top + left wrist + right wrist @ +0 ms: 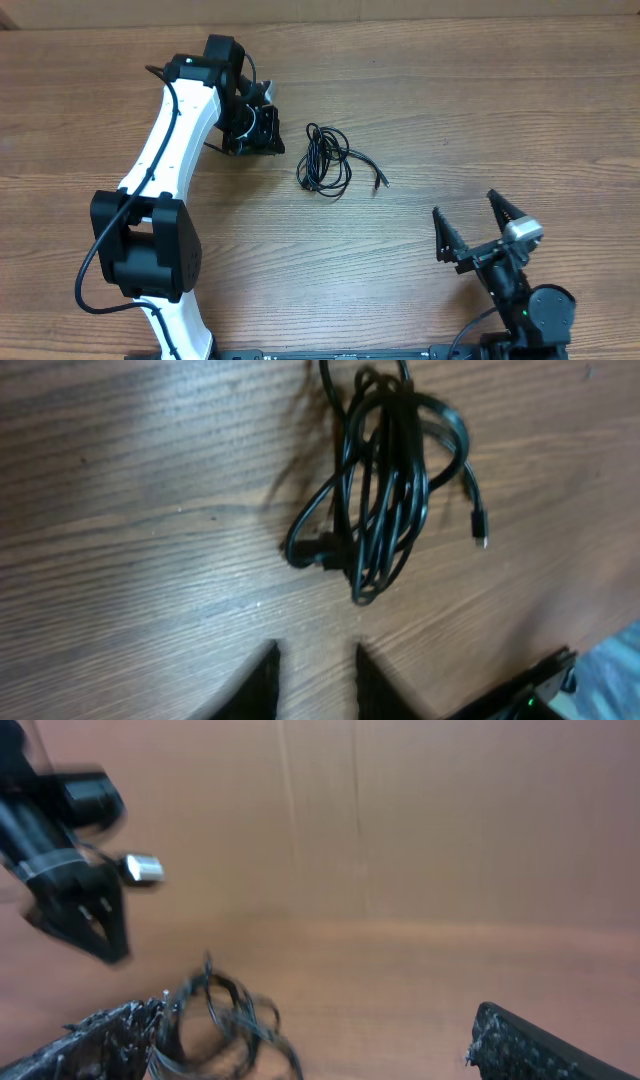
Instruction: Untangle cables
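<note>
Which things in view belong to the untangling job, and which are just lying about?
Part of the job:
- cables, a bunched black bundle with a loose plug end
- left gripper, open, empty
- right gripper, open, empty

Not part of it:
- wooden table
- arm cable, thick, black, attached to the left arm

No text, label or number can be read anywhere (wrist views blurred).
</note>
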Controlling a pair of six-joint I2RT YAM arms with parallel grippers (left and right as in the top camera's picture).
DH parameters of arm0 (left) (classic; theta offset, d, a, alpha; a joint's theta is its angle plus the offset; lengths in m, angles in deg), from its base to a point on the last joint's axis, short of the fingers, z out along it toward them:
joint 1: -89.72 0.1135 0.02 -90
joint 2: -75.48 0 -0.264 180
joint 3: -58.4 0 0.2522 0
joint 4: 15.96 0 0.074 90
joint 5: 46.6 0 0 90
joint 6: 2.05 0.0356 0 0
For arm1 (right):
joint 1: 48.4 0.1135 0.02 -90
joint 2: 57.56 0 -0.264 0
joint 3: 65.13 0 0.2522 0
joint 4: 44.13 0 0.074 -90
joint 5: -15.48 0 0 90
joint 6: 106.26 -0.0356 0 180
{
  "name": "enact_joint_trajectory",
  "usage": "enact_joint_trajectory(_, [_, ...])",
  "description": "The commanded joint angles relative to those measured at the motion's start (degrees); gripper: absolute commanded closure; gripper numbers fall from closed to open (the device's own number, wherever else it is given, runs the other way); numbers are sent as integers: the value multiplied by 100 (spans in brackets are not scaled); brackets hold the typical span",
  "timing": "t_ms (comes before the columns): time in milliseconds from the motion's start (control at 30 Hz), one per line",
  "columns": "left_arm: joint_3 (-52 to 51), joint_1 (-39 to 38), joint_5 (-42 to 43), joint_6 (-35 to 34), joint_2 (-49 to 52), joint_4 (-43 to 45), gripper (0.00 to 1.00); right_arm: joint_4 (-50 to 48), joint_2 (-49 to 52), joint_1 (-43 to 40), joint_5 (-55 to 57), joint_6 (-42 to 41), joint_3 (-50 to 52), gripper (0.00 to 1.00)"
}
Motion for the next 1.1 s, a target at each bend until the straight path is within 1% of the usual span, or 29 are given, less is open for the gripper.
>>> enact_joint_trajectory(0, [122, -87, -81, 57, -162, 9, 36, 131, 595, -17, -46, -197, -1244, 0])
enact_joint_trajectory(33, [122, -90, -79, 57, -162, 9, 29, 225, 835, -17, -50, -197, -1517, 0])
enact_joint_trajectory(67, [122, -92, -79, 57, -162, 9, 25, 332, 1128, -17, -52, -197, -1829, 0])
enact_joint_trajectory(133, [122, -90, -74, 57, -162, -15, 17, 555, 1757, -17, -52, -197, -2468, 0])
enact_joint_trajectory(167, [122, -90, -74, 57, -162, -35, 16, 645, 2017, -17, -59, -197, -2719, 0])
enact_joint_trajectory(200, [122, -92, -70, 57, -162, -90, 20, 750, 2341, -17, -138, -199, -3036, 0])
enact_joint_trajectory(233, [122, -92, -50, 59, -162, -127, 31, 881, 2662, -17, -278, -197, -3364, 0])
enact_joint_trajectory(300, [120, -107, -52, 61, -162, -181, 45, 1207, 3239, -17, -542, -197, -3982, 0])
enact_joint_trajectory(333, [120, -118, -52, 61, -162, -195, 60, 1392, 3501, -17, -643, -197, -4271, 0])
enact_joint_trajectory(367, [120, -131, -52, 59, -162, -205, 78, 1659, 3836, -17, -758, -197, -4640, 0])
enact_joint_trajectory(400, [116, -146, -52, 59, -162, -205, 91, 1917, 4120, -17, -835, -197, -4955, 0])
enact_joint_trajectory(433, [109, -162, -52, 57, -162, -210, 96, 2214, 4413, -17, -890, -197, -5285, 0])
enact_joint_trajectory(533, [59, -240, -55, 57, -162, -208, 96, 3088, 5235, -17, -892, -199, -6183, 0])
enact_joint_trajectory(633, [-37, -332, -55, 55, -162, -162, 96, 3630, 5888, -17, -1143, -201, -6808, 0])
enact_joint_trajectory(667, [-81, -365, -55, 55, -162, -122, 91, 3663, 6098, -17, -1349, -201, -6942, 0])
enact_joint_trajectory(733, [-149, -424, -57, 55, -162, -48, 64, 3563, 6402, -17, -1497, -201, -7005, 0])
enact_joint_trajectory(767, [-190, -461, -57, 55, -162, 20, 62, 3526, 6529, -17, -1499, -201, -7005, 0])
enact_joint_trajectory(867, [-278, -560, -87, -17, -162, 133, 58, 3624, 6806, -17, -1733, -201, -7003, 0])
enact_joint_trajectory(933, [-326, -619, -216, -157, -162, 142, 58, 3617, 6981, -11, -2092, -197, -7003, 0])
enact_joint_trajectory(967, [-361, -651, -310, -240, -162, 153, 59, 3569, 7073, -11, -2229, -197, -7003, 0])
enact_joint_trajectory(1033, [-446, -721, -527, -389, -162, 166, 64, 3432, 7222, -11, -2452, -203, -7003, 5])
enact_joint_trajectory(1067, [-560, -778, -721, -614, -162, 227, 67, 3331, 7311, -11, -2671, -295, -7003, 10])
